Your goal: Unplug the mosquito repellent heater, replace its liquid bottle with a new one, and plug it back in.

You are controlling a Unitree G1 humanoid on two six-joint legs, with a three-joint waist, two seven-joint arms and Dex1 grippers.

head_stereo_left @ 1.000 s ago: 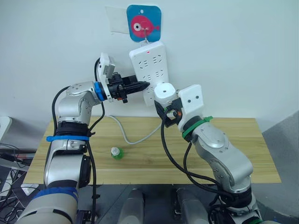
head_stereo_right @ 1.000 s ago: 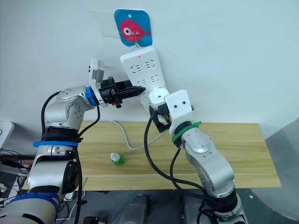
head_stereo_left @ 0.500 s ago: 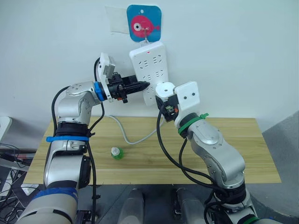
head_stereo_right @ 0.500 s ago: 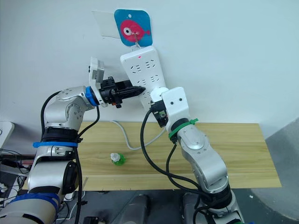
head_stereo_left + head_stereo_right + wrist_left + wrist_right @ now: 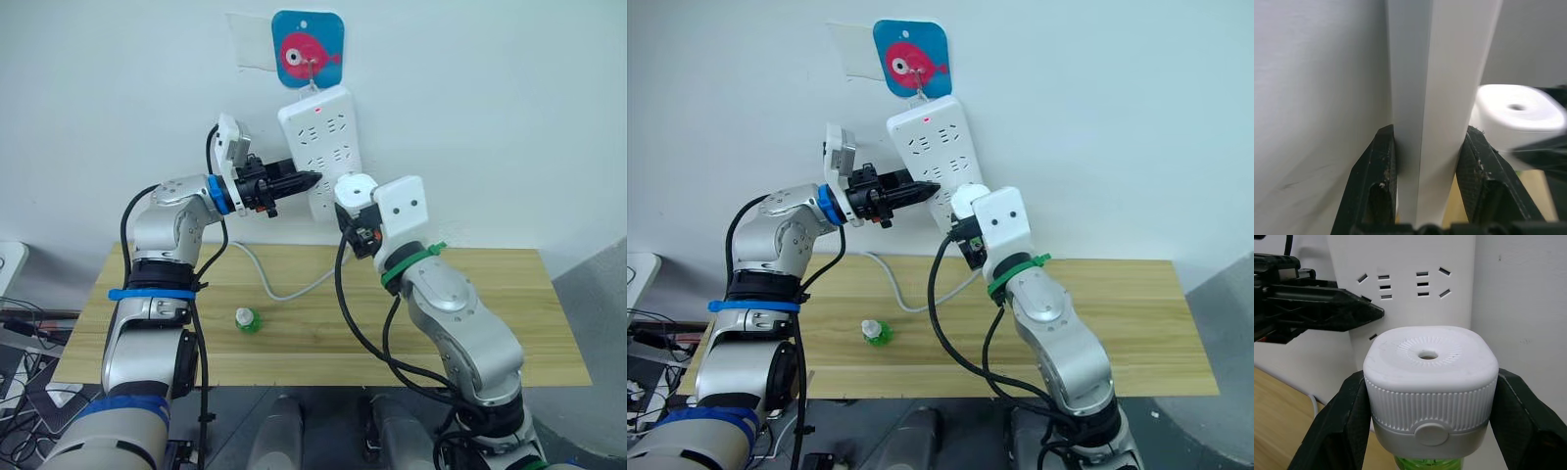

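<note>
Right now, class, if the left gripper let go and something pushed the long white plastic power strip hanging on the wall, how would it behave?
The long white plastic power strip hangs from one hook, so it would probably swing. It looks stiff and unlikely to bend. Its cable might drag.

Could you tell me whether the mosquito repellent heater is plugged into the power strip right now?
Plugged in. The right gripper holds the mosquito repellent heater while it is still plugged into the power strip; the left gripper clamps the strip's edge.

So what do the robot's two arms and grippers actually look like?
Both arms are silver-grey metal with black cables. The left arm wears blue bands, the right arm a green one. White boxes sit at the wrists. The left gripper and right gripper have black fingers.
</note>
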